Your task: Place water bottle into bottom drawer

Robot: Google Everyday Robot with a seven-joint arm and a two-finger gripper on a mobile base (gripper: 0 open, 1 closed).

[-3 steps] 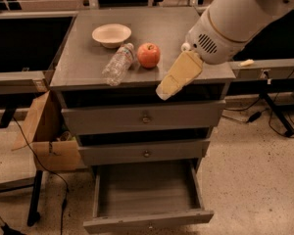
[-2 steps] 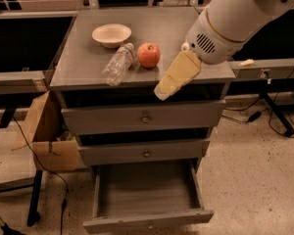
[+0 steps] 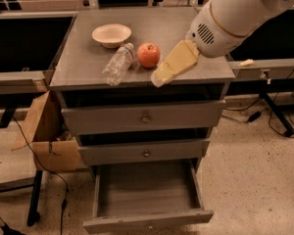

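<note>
The water bottle point(image 3: 118, 64), clear and crinkled with a small white cap, lies on its side on the grey cabinet top point(image 3: 83, 67), left of a red apple point(image 3: 148, 55). The bottom drawer point(image 3: 148, 223) is pulled out and shows a bare grey inside. My gripper point(image 3: 159, 77), pale yellow on a big white arm point(image 3: 235, 16), hovers over the cabinet top just right of the apple, and its tip points down-left near the front edge. It holds nothing that I can see.
A white bowl point(image 3: 111, 34) sits behind the bottle. The two upper drawers point(image 3: 144, 117) are closed. An open cardboard box point(image 3: 49, 141) stands left of the cabinet. Cables point(image 3: 279, 121) and table legs lie on the floor to the right.
My gripper has moved a little left, closer to the apple and bottle. The bottle, apple, bowl and drawer have not moved.
</note>
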